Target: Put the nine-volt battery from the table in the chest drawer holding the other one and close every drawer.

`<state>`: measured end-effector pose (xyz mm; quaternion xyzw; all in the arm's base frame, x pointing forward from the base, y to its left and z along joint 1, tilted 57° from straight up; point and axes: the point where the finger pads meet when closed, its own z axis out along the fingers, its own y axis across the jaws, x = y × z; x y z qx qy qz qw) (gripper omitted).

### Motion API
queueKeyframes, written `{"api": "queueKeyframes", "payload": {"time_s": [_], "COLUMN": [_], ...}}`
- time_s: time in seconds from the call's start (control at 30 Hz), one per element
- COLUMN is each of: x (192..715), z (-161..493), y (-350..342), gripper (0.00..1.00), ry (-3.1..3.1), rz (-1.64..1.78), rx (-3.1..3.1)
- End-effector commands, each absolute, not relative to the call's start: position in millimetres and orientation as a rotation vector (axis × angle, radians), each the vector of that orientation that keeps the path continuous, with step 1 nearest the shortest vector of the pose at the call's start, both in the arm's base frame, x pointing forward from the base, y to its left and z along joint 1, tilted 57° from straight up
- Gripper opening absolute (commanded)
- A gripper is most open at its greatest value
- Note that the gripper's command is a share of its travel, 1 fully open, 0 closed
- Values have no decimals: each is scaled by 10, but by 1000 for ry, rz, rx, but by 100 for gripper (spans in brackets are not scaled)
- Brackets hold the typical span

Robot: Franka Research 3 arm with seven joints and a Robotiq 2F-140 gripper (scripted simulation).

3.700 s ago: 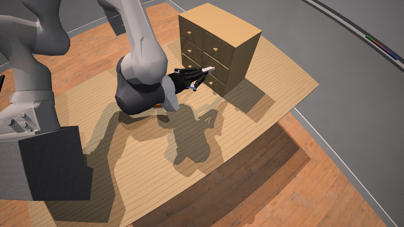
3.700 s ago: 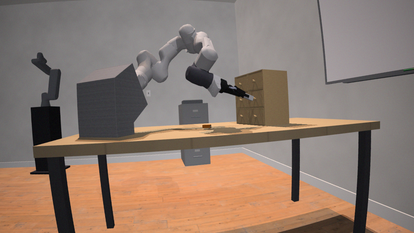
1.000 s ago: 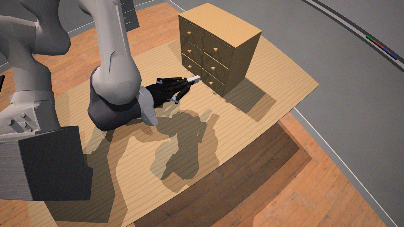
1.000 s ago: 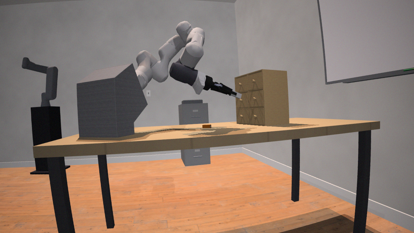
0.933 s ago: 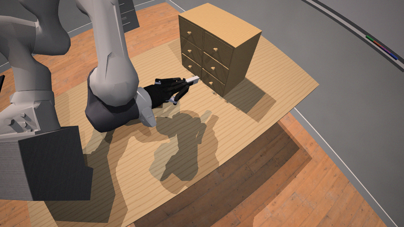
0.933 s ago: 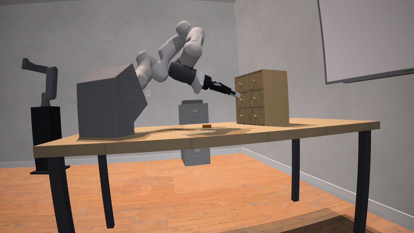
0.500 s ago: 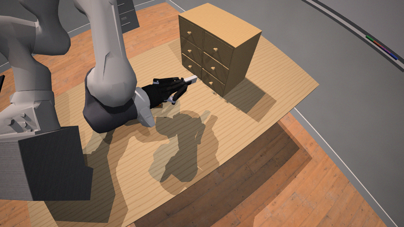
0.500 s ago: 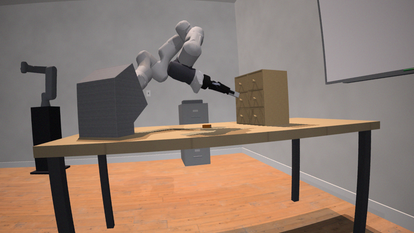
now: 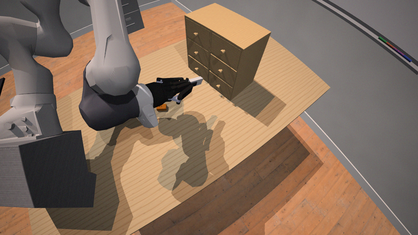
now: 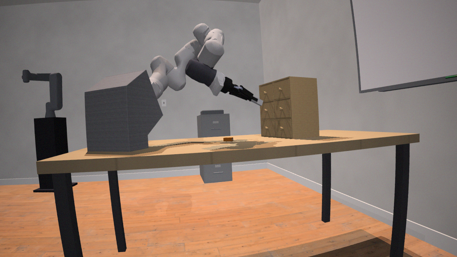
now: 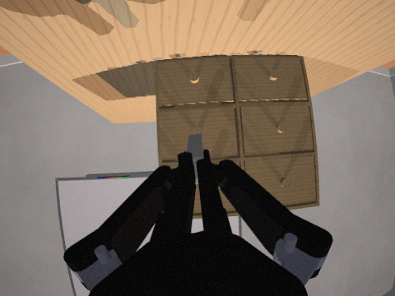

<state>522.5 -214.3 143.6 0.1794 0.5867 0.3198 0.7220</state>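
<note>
Before the front of the chest, the gripper hangs above the table, tilted down, its fingers together with nothing held between them. Whether its tip touches the chest cannot be told. The battery lies on the table, out from the chest's front and on the arm's side of it, near and below the gripper.

The chest stands upright, with table showing around it. Beyond its back the top runs on to a corner; its shaded side faces the long edge, with a strip of table between. Out from its front, bare wood extends beside the battery, crossed by the arm's shadows.

Six drawers in two columns of three look pushed in, each with a small round knob. Chest and table are pale, striped wood. The battery is a small orange block; the gripper is black with flat, pale grey tips.

Facing the chest from across the table, a boxy dark grey pedestal stands by the arm, whose bulky wrist fills the space above and beside the battery. Farther from the chest are a grey cabinet and a whiteboard on the wall.

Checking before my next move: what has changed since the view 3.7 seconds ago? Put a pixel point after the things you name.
The gripper point(image 9: 197, 81) point(image 10: 259, 101) point(image 11: 196, 145) has moved left in the top and exterior views, away from the near column's middle knob point(image 9: 220, 70) point(image 10: 281, 108). No grasp or release shows. The chest point(image 9: 228, 24) point(image 10: 303, 108) point(image 11: 276, 164) and nine-volt battery point(image 9: 161, 107) point(image 10: 228, 139) stayed put.
</note>
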Motion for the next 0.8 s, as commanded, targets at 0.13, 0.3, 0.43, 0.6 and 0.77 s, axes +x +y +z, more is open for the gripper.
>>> {"api": "queueKeyframes", "payload": {"time_s": [0.13, 0.3, 0.43, 0.6, 0.77], "x": [5085, 4950, 4884, 4685, 4495], "z": [1393, 1394, 1394, 1396, 1398], "y": [-2159, -2209, -2233, -2306, -2374], "gripper": [0, 0, 0, 0, 0], "ry": [1422, 1537, 1593, 1762, 1922], "rz": [771, 805, 822, 869, 913], "rx": [374, 331, 309, 240, 169]}}
